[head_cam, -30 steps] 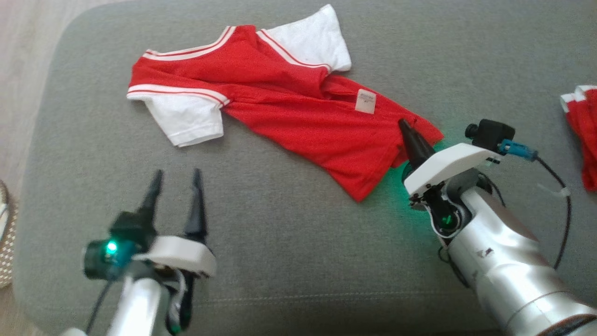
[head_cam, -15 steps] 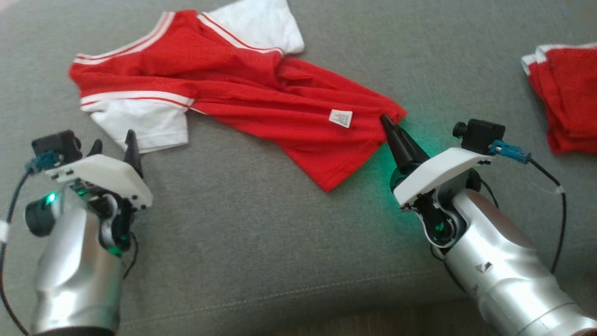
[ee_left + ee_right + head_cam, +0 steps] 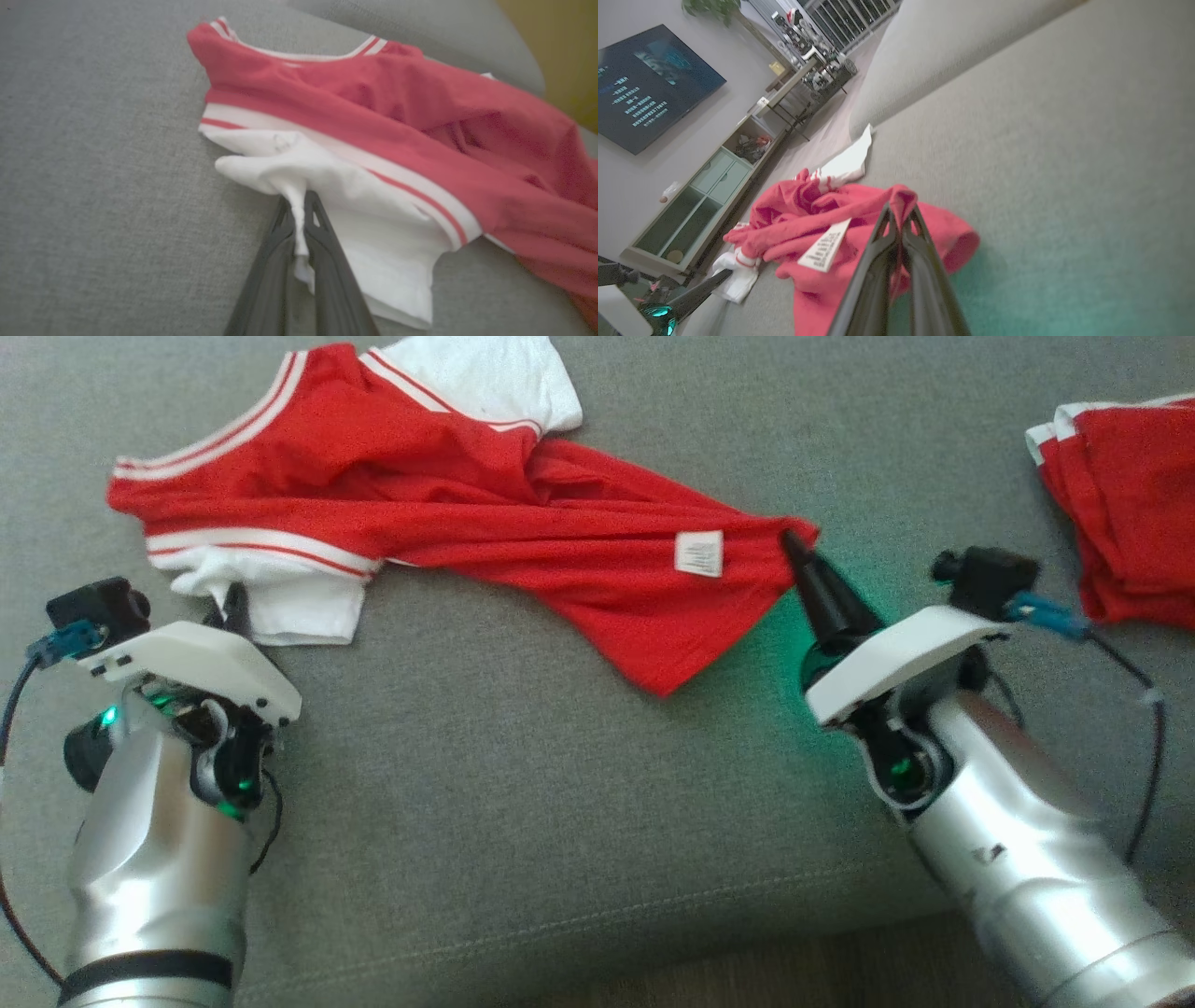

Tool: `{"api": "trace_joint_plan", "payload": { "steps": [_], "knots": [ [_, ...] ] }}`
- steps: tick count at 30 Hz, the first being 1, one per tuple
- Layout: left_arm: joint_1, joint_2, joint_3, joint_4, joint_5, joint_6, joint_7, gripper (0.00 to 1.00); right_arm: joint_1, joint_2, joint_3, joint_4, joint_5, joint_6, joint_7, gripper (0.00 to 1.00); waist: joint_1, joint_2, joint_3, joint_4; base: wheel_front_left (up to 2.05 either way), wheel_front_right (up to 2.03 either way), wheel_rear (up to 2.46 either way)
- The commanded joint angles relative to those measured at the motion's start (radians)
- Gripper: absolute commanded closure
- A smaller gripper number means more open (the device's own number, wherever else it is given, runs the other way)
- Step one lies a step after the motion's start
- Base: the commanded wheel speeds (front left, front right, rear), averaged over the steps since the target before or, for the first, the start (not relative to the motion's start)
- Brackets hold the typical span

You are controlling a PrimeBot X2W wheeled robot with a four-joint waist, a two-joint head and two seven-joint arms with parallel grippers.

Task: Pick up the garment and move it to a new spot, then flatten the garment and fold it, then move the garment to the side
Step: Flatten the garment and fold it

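Observation:
The garment (image 3: 523, 532) is a red shirt with white sleeves and a white label, stretched across the grey cushion (image 3: 523, 784). My left gripper (image 3: 231, 607) is shut on the near white sleeve (image 3: 327, 196); the left wrist view shows white cloth pinched between its fingers (image 3: 299, 219). My right gripper (image 3: 794, 543) is shut on the red hem corner at the garment's right end. In the right wrist view a fold of the red garment (image 3: 859, 219) bunches over the closed gripper tips (image 3: 901, 210), the label hanging beside them.
A second red and white piece of clothing (image 3: 1120, 513) lies folded at the cushion's right edge. The cushion's front seam (image 3: 579, 924) runs below both arms. A TV and a low shelf unit (image 3: 696, 186) stand in the room beyond.
My left gripper has reached the white sleeve and closed on it, having stood open a second ago. The right gripper kept its hold on the hem. The camera shifted right and down.

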Motion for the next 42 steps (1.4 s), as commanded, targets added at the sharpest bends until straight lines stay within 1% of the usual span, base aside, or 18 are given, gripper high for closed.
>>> {"api": "trace_joint_plan", "payload": {
  "steps": [1, 5, 7, 10, 12, 14, 16, 19, 22, 24, 26, 27, 29, 35, 37, 39, 42],
  "knots": [
    [-0.019, 0.024, 0.045, -0.038, -0.028, -0.017, -0.012, 1.0, -0.001, -0.017, -0.018, -0.043, -0.027, 0.0, -0.014, 1.0, 0.0, 0.0, -0.019, 0.008, 0.0, 0.0, 0.0],
    [-0.026, 0.007, 0.096, -0.091, -0.112, -0.055, -0.015, 1.0, 0.007, -0.054, -0.071, -0.086, -0.1, 0.0, -0.014, 1.0, 0.0, 0.0, -0.067, 0.016, 0.0, 0.0, 0.0],
    [-0.031, -0.006, 0.123, -0.135, -0.164, -0.069, 0.002, 1.0, 0.007, -0.078, -0.097, -0.105, -0.149, 0.0, -0.014, 1.0, 0.0, 0.0, -0.098, 0.022, 0.0, 0.0, 0.0],
    [-0.044, -0.026, 0.152, -0.224, -0.241, -0.079, 0.053, 1.0, 0.001, -0.113, -0.138, -0.129, -0.223, 0.0, -0.014, 1.0, 0.0, 0.0, -0.151, 0.032, 0.0, 0.0, 0.0],
    [-0.061, -0.039, 0.167, -0.289, -0.294, -0.078, 0.102, 1.0, -0.009, -0.13, -0.17, -0.146, -0.248, 0.0, -0.007, 1.0, 0.0, 0.0, -0.188, 0.038, 0.0, 0.0, 0.0],
    [-0.088, -0.052, 0.181, -0.354, -0.349, -0.06, 0.154, 1.0, -0.029, -0.144, -0.209, -0.166, -0.266, 0.0, 0.015, 1.0, 0.0, 0.0, -0.221, 0.042, 0.0, 0.0, 0.0],
    [-0.129, -0.061, 0.191, -0.413, -0.391, -0.023, 0.2, 1.0, -0.056, -0.151, -0.256, -0.188, -0.275, 0.0, 0.049, 1.0, 0.0, 0.0, -0.242, 0.045, 0.0, 0.0, 0.0],
    [-0.215, -0.067, 0.178, -0.461, -0.413, 0.034, 0.264, 1.0, -0.121, -0.164, -0.337, -0.211, -0.309, 0.0, 0.096, 1.0, 0.0, 0.0, -0.255, 0.047, 0.0, 0.0, 0.0],
    [-0.324, -0.067, 0.158, -0.455, -0.41, 0.081, 0.31, 1.0, -0.204, -0.17, -0.386, -0.227, -0.382, 0.0, 0.145, 1.0, 0.0, 0.0, -0.252, 0.045, 0.0, 0.0, 0.0],
    [-0.403, -0.06, 0.144, -0.436, -0.397, 0.103, 0.325, 1.0, -0.265, -0.17, -0.401, -0.234, -0.436, 0.0, 0.175, 1.0, 0.0, 0.0, -0.241, 0.04, 0.0, 0.0, 0.0],
    [-0.485, -0.05, 0.126, -0.406, -0.378, 0.116, 0.334, 1.0, -0.327, -0.171, -0.403, -0.235, -0.495, 0.0, 0.201, 1.0, 0.0, 0.0, -0.221, 0.033, 0.0, 0.0, 0.0],
    [-0.485, -0.05, 0.126, -0.406, -0.378, 0.116, 0.334, 1.0, -0.327, -0.171, -0.403, -0.235, -0.495, 0.0, 0.201, 1.0, 0.0, 0.0, -0.221, 0.033, 0.0, 0.0, 0.0],
    [-0.559, -0.036, 0.106, -0.367, -0.351, 0.124, 0.331, 1.0, -0.39, -0.169, -0.397, -0.222, -0.544, 0.0, 0.223, 1.0, 0.0, 0.0, -0.196, 0.028, 0.0, 0.0, 0.0],
    [-0.764, -0.001, 0.051, -0.204, -0.274, 0.157, 0.324, 1.0, -0.584, -0.169, -0.353, -0.106, -0.639, 0.0, 0.249, 1.0, 0.0, 0.0, -0.073, 0.023, 0.0, 0.0, 0.0],
    [-0.842, 0.023, 0.018, -0.148, -0.226, 0.159, 0.303, 1.0, -0.653, -0.169, -0.34, -0.056, -0.66, 0.0, 0.238, 1.0, 0.0, 0.0, -0.013, 0.023, 0.0, 0.0, 0.0],
    [-0.924, 0.04, -0.011, -0.102, -0.182, 0.151, 0.256, 1.0, -0.722, -0.167, -0.332, -0.006, -0.681, 0.0, 0.209, 1.0, 0.0, 0.0, 0.048, 0.021, 0.0, 0.0, 0.0],
    [-1.033, 0.055, -0.047, -0.043, -0.122, 0.123, 0.133, 1.0, -0.812, -0.156, -0.323, 0.07, -0.729, 0.0, 0.13, 1.0, 0.0, 0.0, 0.119, 0.017, 0.0, 0.0, 0.0]
  ]
}}
